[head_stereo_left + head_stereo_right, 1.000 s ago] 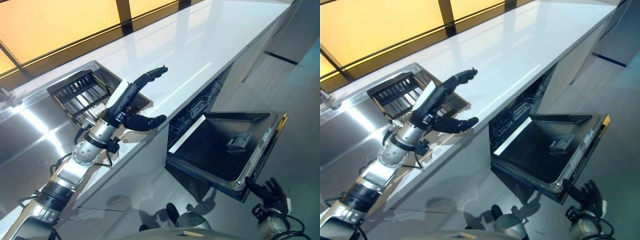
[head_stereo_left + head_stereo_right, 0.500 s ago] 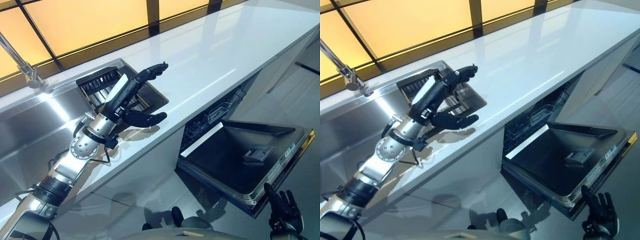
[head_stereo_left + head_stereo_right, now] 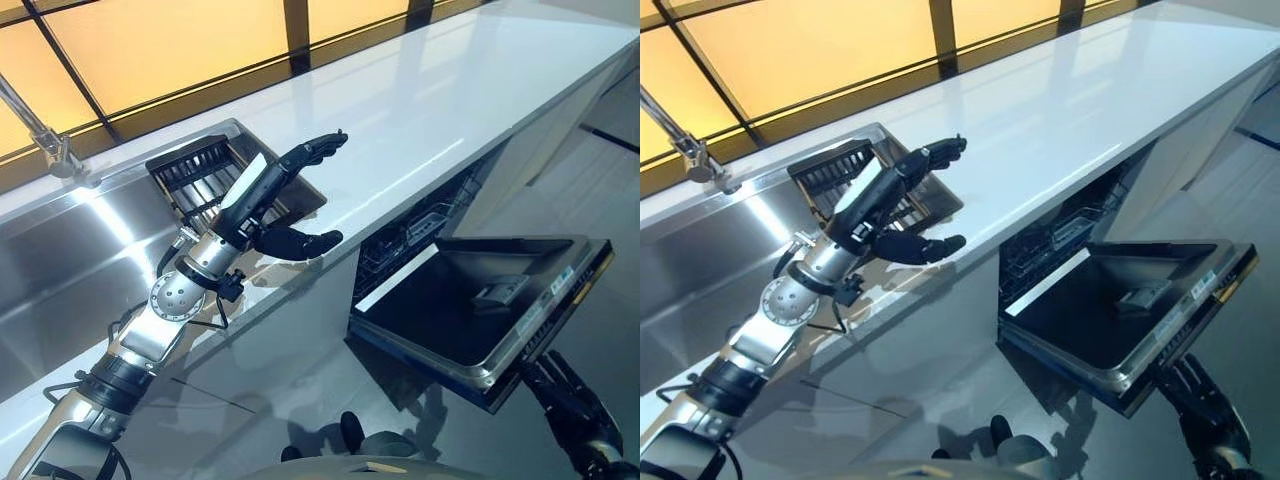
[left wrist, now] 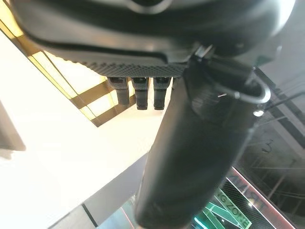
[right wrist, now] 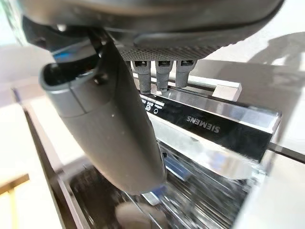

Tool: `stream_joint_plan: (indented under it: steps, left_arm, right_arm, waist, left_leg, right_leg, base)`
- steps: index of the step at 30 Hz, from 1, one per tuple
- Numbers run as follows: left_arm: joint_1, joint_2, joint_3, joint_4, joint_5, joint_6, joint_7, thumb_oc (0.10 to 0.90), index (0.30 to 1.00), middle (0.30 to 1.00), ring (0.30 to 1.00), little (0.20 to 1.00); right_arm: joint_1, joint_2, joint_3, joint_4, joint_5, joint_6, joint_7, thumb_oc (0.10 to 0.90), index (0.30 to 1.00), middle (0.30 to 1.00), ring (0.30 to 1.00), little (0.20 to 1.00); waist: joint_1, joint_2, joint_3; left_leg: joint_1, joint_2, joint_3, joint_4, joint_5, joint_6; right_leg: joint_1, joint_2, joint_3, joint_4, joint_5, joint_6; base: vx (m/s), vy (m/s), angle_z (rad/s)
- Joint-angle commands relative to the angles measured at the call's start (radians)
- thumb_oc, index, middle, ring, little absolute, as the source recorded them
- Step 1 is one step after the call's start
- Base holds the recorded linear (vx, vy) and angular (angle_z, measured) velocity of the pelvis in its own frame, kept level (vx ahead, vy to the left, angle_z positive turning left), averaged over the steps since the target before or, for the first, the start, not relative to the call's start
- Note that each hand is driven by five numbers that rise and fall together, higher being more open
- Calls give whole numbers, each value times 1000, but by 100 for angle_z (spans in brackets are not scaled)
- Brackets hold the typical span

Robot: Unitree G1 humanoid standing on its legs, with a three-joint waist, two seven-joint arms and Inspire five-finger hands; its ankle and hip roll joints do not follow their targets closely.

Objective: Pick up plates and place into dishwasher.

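Left hand [image 3: 285,200] open & empty over table [image 3: 420,100] mid-frame, right hand [image 3: 1200,400] open, empty, w/ fingers at dishwasher door [image 3: 470,310] edge lower right.

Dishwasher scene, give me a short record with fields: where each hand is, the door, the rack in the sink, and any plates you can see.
left hand: raised above the white countertop, fingers straight, holding nothing
right hand: low, under the outer edge of the dishwasher door; in its wrist view the fingers are straight
dishwasher door: hinged down, open, dark inner panel facing up
lower rack: wire rack inside the dishwasher, contents unclear
sink: stainless steel, with a dark dish rack at its right end
plates: none identifiable
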Motion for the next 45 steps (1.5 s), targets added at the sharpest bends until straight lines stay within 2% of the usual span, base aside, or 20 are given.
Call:
stream_joint_plan:
  steps: [1, 7, 19, 37, 45]
  left_arm:
    - [-166, -11, -35, 10, 0, -117, 41, 800, 900, 900, 900, 900]
    - [-159, -17, -30, 32, 0, -139, 41, 800, 900, 900, 900, 900]
    - [-134, -17, -10, 54, -2, -174, 45, 800, 900, 900, 900, 900]
    - [-109, -32, 5, 61, -5, -185, 31, 800, 900, 900, 900, 900]
    - [-99, -31, 16, 66, -11, -192, 25, 800, 900, 900, 900, 900]
  right_arm:
    - [-340, 99, 192, -99, -36, 114, 245, 800, 900, 900, 900, 900]
    - [-414, 119, 205, -110, -10, 119, 227, 800, 900, 900, 900, 900]
    - [-488, 153, 193, -100, 6, 68, 164, 800, 900, 900, 900, 900]
    - [-500, 178, 152, -202, 119, -31, 135, 800, 900, 900, 900, 900]
    - [-488, 162, 145, -187, 71, -9, 119, 800, 900, 900, 900, 900]
  waist:
    - [92, 5, -28]
    - [118, 7, -30]
    - [154, 12, -44]
    - [163, 13, -60]
    - [167, 5, -70]
  left_leg:
    - [41, -18, -9, 8, -145, 46]
    - [41, -23, -27, 8, -143, 47]
    - [48, -34, -65, 8, -138, 52]
    - [57, -40, -84, 8, -141, 53]
    - [58, -39, -84, 8, -140, 52]
  right_leg:
    - [87, 44, -7, 6, -127, 30]
    - [93, 40, -21, 6, -132, 26]
    - [112, 34, -47, 6, -141, 20]
    - [126, 32, -51, 6, -144, 21]
    - [129, 32, -58, 6, -146, 22]
  base:
    - [3, 0, -18]
    - [0, 1, -10]
    - [4, 7, -9]
    - [8, 8, 8]
    - [14, 3, 25]
